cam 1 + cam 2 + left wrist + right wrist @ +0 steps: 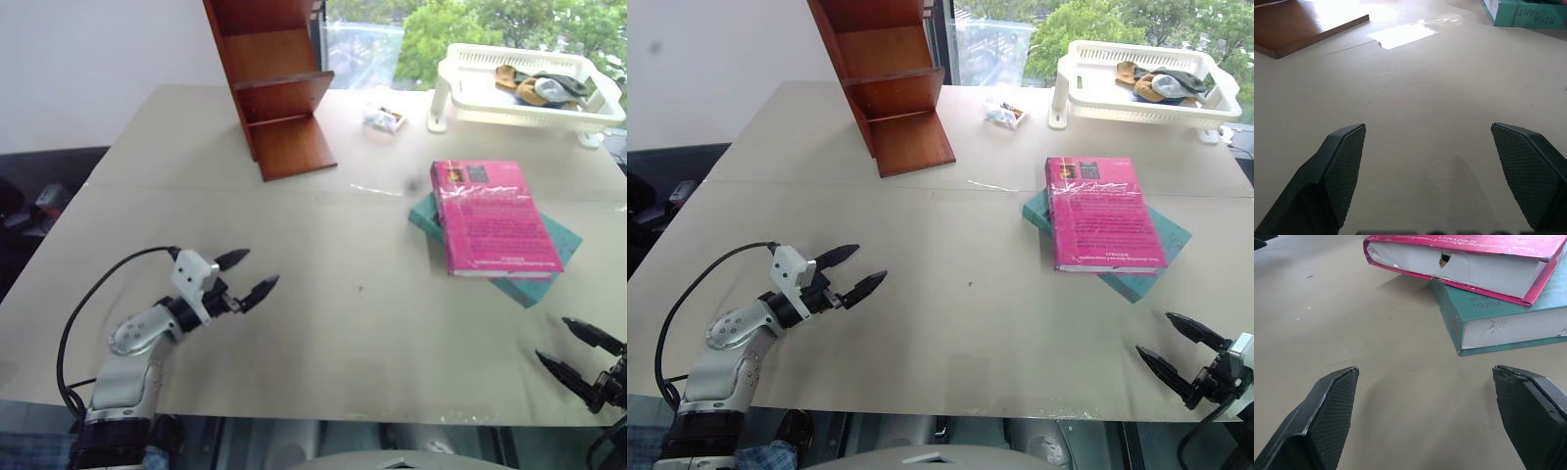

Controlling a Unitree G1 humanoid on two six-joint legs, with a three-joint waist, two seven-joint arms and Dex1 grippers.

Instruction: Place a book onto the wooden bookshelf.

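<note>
- Note that the wooden bookshelf (277, 86) is cut off at the frame top; you see three tiers, and whether more sit above you cannot tell.
- The white basket (529, 90) holds contents too small to identify.
- Two books lie stacked right of centre: the book (493, 216), pink, lies flat on a teal book (541, 257), well apart from the shelf.
- Open table (353, 323) lies between both grippers.
- The left gripper (247, 275) has its fingers spread wide, holding nothing.
- The right gripper (1179, 348) sits at the near table edge, fingers likewise apart and empty.
</note>
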